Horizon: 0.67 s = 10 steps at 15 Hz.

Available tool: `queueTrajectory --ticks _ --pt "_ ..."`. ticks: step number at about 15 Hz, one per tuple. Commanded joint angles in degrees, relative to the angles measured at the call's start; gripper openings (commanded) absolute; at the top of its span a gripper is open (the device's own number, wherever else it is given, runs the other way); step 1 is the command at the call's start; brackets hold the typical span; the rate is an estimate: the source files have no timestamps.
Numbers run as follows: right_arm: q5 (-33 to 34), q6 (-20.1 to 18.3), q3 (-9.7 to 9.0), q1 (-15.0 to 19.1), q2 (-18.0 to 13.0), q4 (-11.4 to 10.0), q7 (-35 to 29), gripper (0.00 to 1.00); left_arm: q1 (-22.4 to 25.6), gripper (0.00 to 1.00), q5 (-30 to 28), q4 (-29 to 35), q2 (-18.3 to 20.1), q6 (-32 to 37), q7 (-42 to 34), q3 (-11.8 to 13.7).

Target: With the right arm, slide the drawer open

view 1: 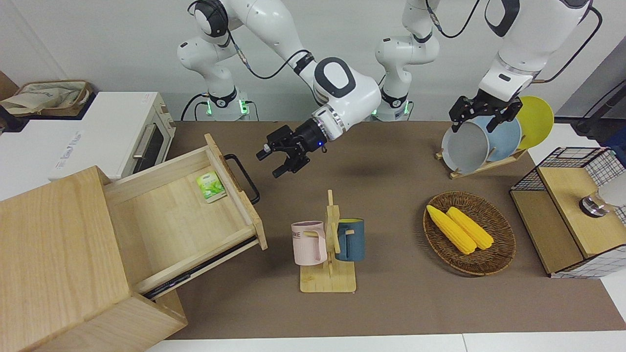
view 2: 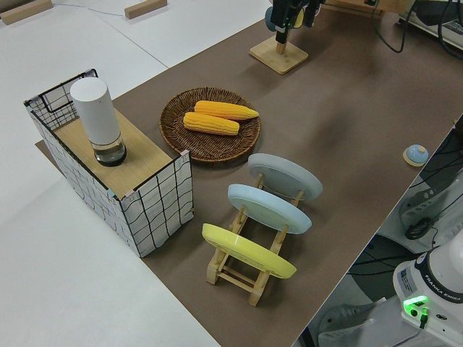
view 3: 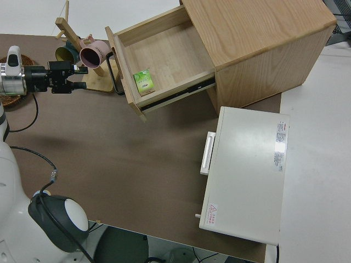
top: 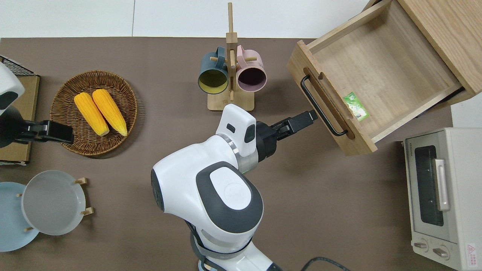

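The light-wood drawer (view 1: 171, 215) stands pulled far out of the big pale-wood box (view 1: 54, 254). Its black loop handle (view 1: 243, 177) is free. A small green packet (view 1: 210, 186) lies inside against the drawer front. My right gripper (view 1: 271, 164), with its blue light, is open and empty, raised off the handle and just clear of it. In the overhead view the right gripper (top: 310, 116) is over the brown mat next to the handle (top: 322, 107). It also shows in the right side view (view 3: 79, 76). The left arm is parked.
A wooden mug rack (view 1: 328, 244) with a pink and a blue mug stands beside the drawer front, farther from the robots than the gripper. A white toaster oven (view 1: 122, 132) stands beside the box. A corn basket (view 1: 468, 232), plate rack (view 1: 481, 142) and wire-mesh cabinet (view 1: 572, 210) are toward the left arm's end.
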<state>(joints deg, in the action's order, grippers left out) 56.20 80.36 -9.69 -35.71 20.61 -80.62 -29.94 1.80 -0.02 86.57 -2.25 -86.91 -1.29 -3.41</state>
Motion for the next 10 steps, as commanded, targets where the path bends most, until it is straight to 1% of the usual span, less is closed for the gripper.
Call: queueTrajectory --ticks 1,2,3,5,6,7,8,10 --pt "-9.50 0.76 -0.24 2.13 -6.54 -1.03 0.41 0.985 0.22 0.99 0.98 -1.49 -0.65 1.13 -0.55 -0.37" --pt "-11.96 1.11 -0.68 3.18 -7.94 -1.03 0.76 0.985 0.22 0.99 0.98 -1.49 -0.65 1.13 -0.55 -0.37" --pt "-14.42 1.46 -1.90 5.54 -9.35 -1.03 0.76 0.985 0.22 0.99 0.98 -1.49 -0.65 1.13 -0.55 -0.37" --pt "-19.52 2.51 -5.67 12.12 -11.73 -1.03 0.94 0.985 0.22 0.99 0.98 -1.40 -0.65 1.13 -0.55 -0.37" --pt "-21.98 2.78 -7.08 15.29 -12.70 -1.03 1.20 0.985 0.22 0.99 0.98 -1.40 -0.65 1.13 -0.55 -0.37" --pt "-24.44 2.87 -8.05 18.02 -13.40 -1.03 2.25 0.985 0.22 0.99 0.98 -1.40 -0.65 1.13 -0.55 -0.37" --pt "-28.30 4.35 -8.24 21.88 -14.63 -1.03 4.26 0.985 0.22 0.99 0.98 -1.49 -0.65 1.13 -0.55 -0.37" --pt "-34.46 5.85 -8.24 26.99 -15.51 -1.03 7.16 0.987 0.22 0.99 0.98 -1.40 -0.65 1.13 -0.55 -0.37"
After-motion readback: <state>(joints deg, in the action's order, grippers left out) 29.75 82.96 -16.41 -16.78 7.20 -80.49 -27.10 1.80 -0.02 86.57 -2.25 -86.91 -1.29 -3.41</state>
